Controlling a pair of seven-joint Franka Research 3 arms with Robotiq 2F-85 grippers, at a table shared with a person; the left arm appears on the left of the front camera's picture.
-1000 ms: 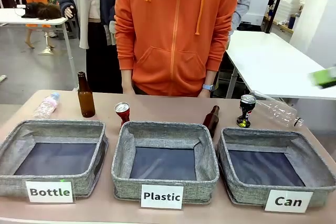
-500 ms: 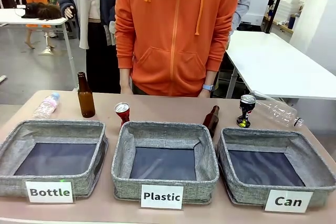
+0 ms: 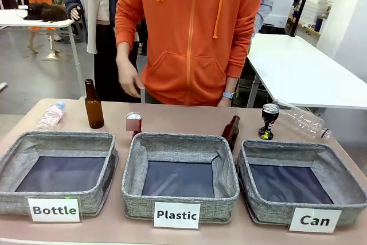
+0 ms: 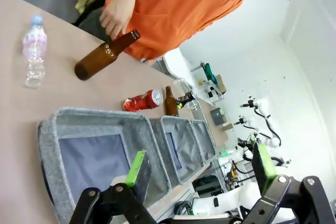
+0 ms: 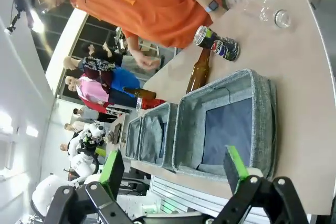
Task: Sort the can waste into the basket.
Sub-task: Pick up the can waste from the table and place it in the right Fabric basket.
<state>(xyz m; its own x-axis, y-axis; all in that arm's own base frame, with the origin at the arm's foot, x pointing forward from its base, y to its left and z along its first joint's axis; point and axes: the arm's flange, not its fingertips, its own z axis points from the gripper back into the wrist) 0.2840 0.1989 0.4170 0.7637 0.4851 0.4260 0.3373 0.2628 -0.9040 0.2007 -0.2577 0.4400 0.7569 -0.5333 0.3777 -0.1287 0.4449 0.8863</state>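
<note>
- Left claw [image 4: 200,164] spread, nothing between its pads; right claw [image 5: 174,167] likewise spread and empty.
- Red can [image 3: 133,121] stands on the bench [image 3: 183,114] just behind the far-left corner of the "Plastic" bin [image 3: 178,140], well apart from the "Can" basket [image 3: 289,146].
- Dark can [image 3: 268,120] stands just behind the "Can" basket's far-left corner. That basket is empty.
- Risk: the person's hand [image 3: 129,78] hangs near the red can, so a claw going in there could hit it.
- Risk: the red can sits closest to the wrong bin, and a short carry could drop it in "Plastic".
- Risk: the dark can is crushed and uneven (smooth metal too), so I expect the pads may slip or tip it.
- Risk: a brown glass bottle [image 3: 231,131] and a lying clear plastic bottle [image 3: 302,120] flank the dark can. A wide approach could knock or roll them.
- Materials: grey woven fabric bins with soft walls, dark flat bottoms and white printed labels. The cans are thin cylinders with silver tops, the glass is rigid, and the bench is matte tan.
</note>
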